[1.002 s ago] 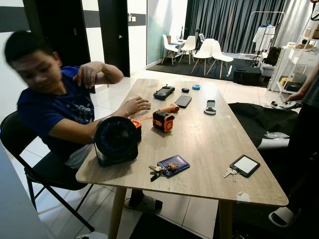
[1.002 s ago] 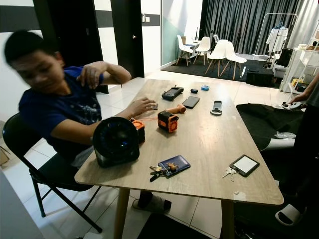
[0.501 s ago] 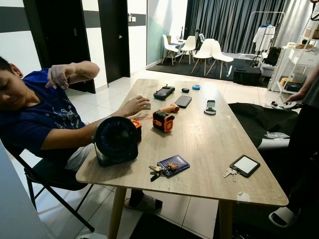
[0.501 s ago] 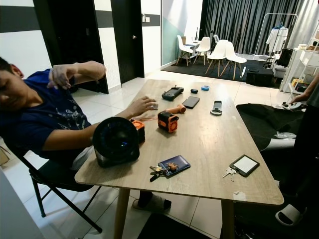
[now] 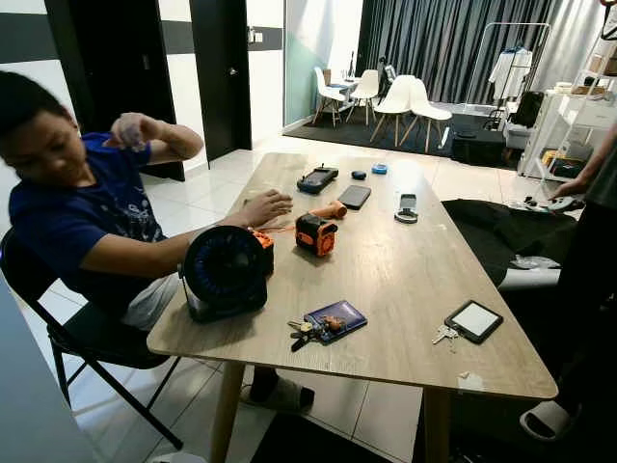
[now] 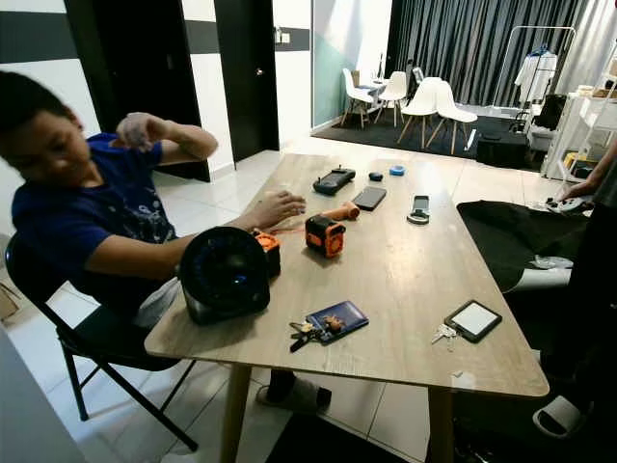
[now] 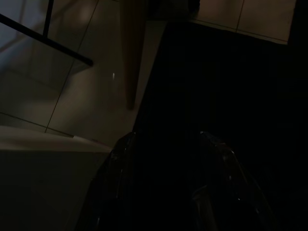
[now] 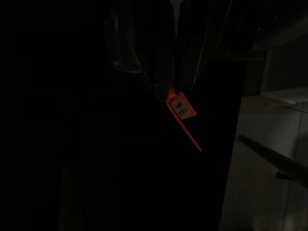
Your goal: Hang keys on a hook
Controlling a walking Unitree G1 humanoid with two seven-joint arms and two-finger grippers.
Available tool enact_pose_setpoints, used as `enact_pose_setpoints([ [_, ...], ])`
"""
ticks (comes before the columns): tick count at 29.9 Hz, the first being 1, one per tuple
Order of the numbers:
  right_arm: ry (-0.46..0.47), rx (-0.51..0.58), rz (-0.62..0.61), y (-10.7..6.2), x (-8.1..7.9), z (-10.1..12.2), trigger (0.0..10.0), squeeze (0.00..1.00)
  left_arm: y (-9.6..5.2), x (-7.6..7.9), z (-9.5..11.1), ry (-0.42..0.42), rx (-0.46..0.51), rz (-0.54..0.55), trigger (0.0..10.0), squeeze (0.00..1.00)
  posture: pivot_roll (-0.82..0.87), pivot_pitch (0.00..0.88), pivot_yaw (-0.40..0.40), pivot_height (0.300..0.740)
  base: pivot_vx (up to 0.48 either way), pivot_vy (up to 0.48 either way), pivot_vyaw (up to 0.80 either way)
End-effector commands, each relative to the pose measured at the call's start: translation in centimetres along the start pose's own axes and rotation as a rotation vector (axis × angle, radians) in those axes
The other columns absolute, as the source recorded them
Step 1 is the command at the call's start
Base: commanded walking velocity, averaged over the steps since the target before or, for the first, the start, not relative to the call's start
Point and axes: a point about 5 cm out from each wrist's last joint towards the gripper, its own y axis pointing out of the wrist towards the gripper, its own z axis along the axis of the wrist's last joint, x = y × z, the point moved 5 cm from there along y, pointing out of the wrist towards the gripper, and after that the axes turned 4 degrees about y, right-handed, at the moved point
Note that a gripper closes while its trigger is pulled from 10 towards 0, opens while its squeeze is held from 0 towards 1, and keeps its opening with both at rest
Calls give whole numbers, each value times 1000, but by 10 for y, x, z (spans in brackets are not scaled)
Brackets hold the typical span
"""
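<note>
A bunch of keys (image 5: 307,331) lies near the front edge of the wooden table (image 5: 405,270), touching a blue wallet (image 5: 335,320). A second, smaller set of keys (image 5: 445,335) rests beside a black device with a white screen (image 5: 473,320) at the front right. In the dark left wrist view, my left gripper (image 7: 166,159) hangs over the floor by a table leg, its fingers (image 7: 118,159) apart with nothing between them. In the dark right wrist view, my right gripper (image 8: 175,89) has its fingers close together, and an orange tag (image 8: 182,113) hangs from their tips.
A person (image 5: 77,203) sits on a folding chair at the table's left, one hand on the tabletop. A black round fan (image 5: 224,272), an orange tool (image 5: 315,233) and phones (image 5: 354,196) lie on the table. Another person (image 5: 588,251) stands at the right.
The seated person leaned back and down, then sat up again, keeping one arm raised. The keys and other items on the table have not moved.
</note>
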Motion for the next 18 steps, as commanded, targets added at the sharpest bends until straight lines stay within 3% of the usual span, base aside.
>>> enact_pose_setpoints([
  [1,-1,-12,4,0,-1,-2,10000,0,-2,0,-3,-9,0,1,10000,0,98,25,-12,740,-296,0,0],
  [18,6,-15,7,0,-3,-5,10000,0,-3,-2,-2,1,4,-3,10000,0,103,26,-8,740,-389,0,0],
])
